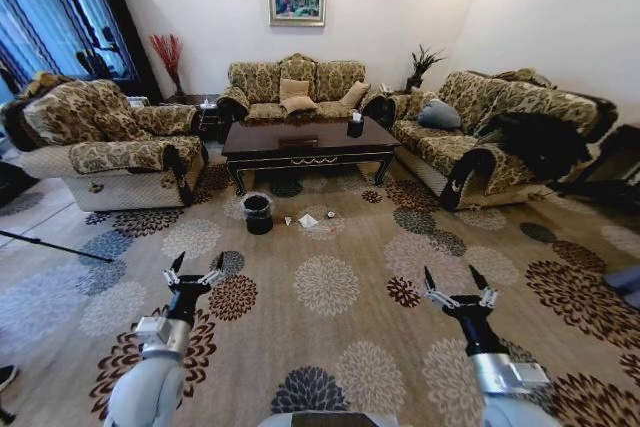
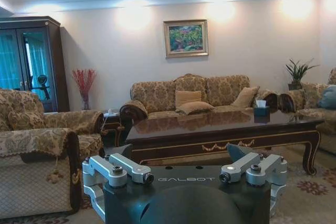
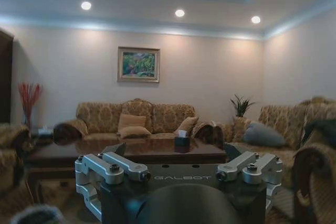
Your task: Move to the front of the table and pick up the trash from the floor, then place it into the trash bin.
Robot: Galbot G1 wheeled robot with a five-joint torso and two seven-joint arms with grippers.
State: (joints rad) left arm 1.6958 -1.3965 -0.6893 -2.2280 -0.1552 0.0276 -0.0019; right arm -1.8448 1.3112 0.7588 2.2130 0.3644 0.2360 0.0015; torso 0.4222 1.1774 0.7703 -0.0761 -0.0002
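The table (image 1: 305,143) is seen at the far end of the patterned carpet (image 1: 330,287), its long axis laid crosswise to the head view, the gold-ornamented apron turned toward the robot. A small black tissue box (image 1: 355,127) is stood on the surface near its right end. The trash bin (image 1: 258,213) is set upright on the carpet just in front of the table's left part, its bag folded over the rim. The trash (image 1: 307,220) is found on the floor just to the right of the bin: a few small white pieces (too small for their shapes or directions to be made out). In both wrist views the floor in front of the table is partly hidden behind the tool bodies.

The left tool (image 1: 194,272) and the right tool (image 1: 456,283) are held high over the carpet, well short of the trash, pointed forward. Both are spread wide, with nothing held between the fingers.
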